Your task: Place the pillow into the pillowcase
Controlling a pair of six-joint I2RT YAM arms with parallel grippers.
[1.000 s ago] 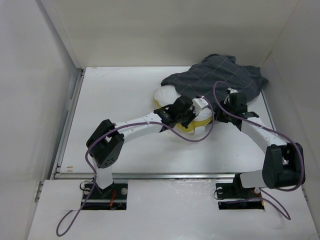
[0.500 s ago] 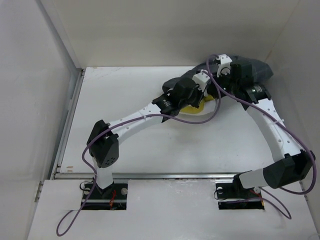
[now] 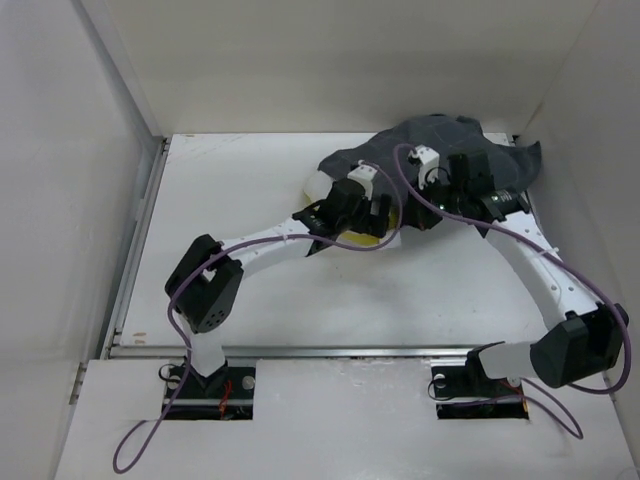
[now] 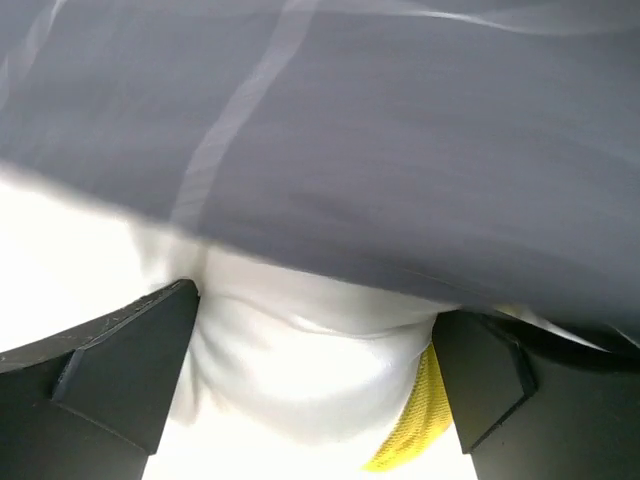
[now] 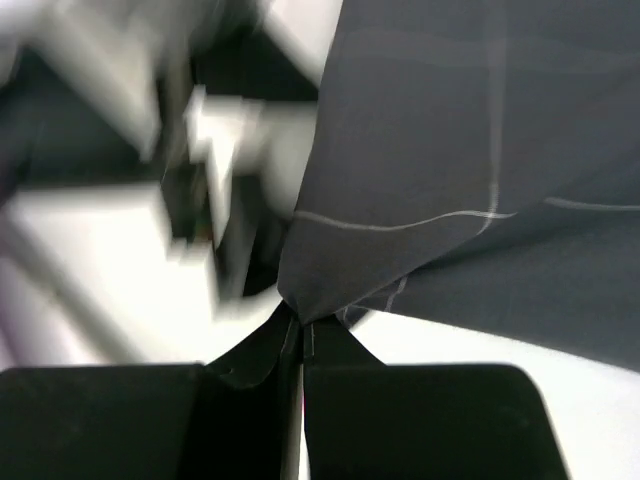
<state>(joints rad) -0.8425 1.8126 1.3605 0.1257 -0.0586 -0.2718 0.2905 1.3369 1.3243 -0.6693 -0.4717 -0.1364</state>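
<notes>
The dark grey checked pillowcase [image 3: 450, 145] lies bunched at the table's far right. Its near edge drapes over the white pillow [image 3: 318, 186], whose yellow band [image 3: 358, 237] shows under the left arm. My left gripper [image 3: 378, 196] sits at the pillowcase mouth. In the left wrist view its fingers [image 4: 120, 370] stand wide apart, with the white pillow [image 4: 310, 360] bulging between them under the pillowcase [image 4: 380, 130]. My right gripper [image 3: 432, 178] is just right of it. In the right wrist view the right gripper [image 5: 300, 318] is shut on a pinched fold of pillowcase [image 5: 460, 150].
White walls close in the table [image 3: 230, 270] at the back and on both sides, and the pillowcase reaches the right wall. A metal rail [image 3: 300, 350] runs along the near edge. Purple cables loop over both arms.
The left gripper was shut on the pillow and now stands open. Both arms pushed toward the back, then drew slightly nearer. The right gripper raised the pillowcase edge over the pillow.
</notes>
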